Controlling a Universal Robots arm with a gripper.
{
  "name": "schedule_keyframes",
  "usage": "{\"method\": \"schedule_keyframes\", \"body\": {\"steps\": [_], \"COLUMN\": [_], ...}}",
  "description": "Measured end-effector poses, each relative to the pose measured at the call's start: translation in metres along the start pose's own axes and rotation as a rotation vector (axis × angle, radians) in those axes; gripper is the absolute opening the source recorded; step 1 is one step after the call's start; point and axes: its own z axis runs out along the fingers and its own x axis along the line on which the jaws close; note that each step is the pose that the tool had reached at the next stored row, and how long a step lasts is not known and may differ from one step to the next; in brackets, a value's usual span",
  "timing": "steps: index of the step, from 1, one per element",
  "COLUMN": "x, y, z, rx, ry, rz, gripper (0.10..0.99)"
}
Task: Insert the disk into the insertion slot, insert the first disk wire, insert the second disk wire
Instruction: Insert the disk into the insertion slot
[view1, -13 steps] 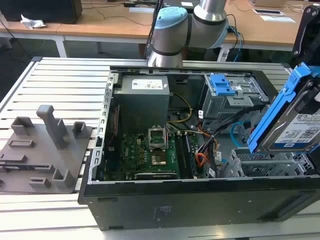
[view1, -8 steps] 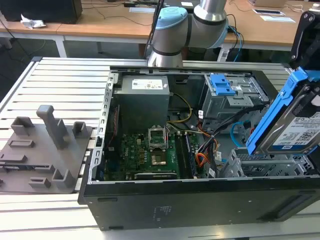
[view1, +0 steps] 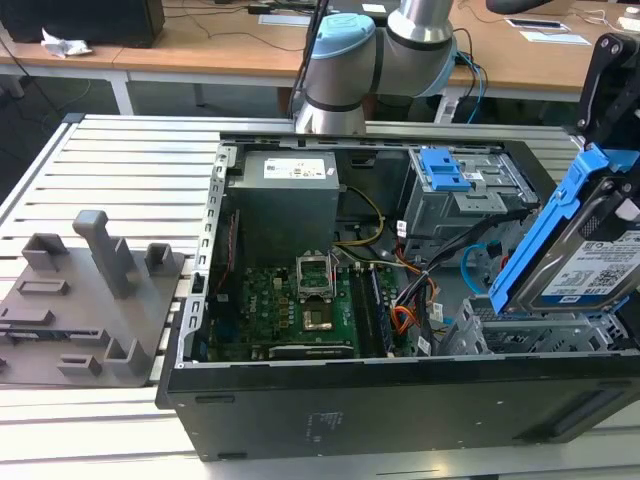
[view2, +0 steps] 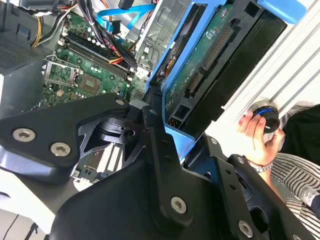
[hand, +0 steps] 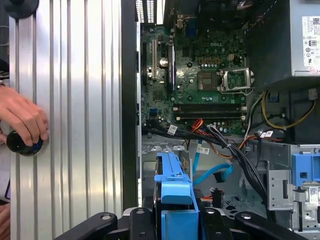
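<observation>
My gripper (view1: 607, 150) is shut on the disk (view1: 600, 262), a silver drive with a white label in a blue carrier. It hangs tilted, one end down, over the insertion slot (view1: 520, 335), the perforated grey cage at the case's front corner on the exterior view's right. In the second wrist view the disk (view2: 200, 65) shows its green board between the black fingers (view2: 155, 130). In the first wrist view the blue carrier (hand: 175, 187) points down at the cage (hand: 150, 148). The second disk wire (hand: 212, 175), light blue, lies loose in the case beside the cage. The first disk wire (view1: 404, 319), red and orange, lies near the motherboard.
The open black computer case (view1: 400, 400) lies on a slotted aluminium table (view1: 120, 160). A taller grey bay with a blue latch (view1: 445, 172) stands behind the cage. A grey fixture block (view1: 90, 300) lies at the exterior view's left. A person's hand (hand: 22, 117) holds a black knob on the table.
</observation>
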Motion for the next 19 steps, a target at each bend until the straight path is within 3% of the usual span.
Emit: {"method": "schedule_keyframes", "body": {"steps": [19], "x": [-0.0001], "y": [-0.0006], "z": [0.0158], "rx": [0.0], "ry": [-0.0001], "rz": [0.0], "gripper": [0.369]}}
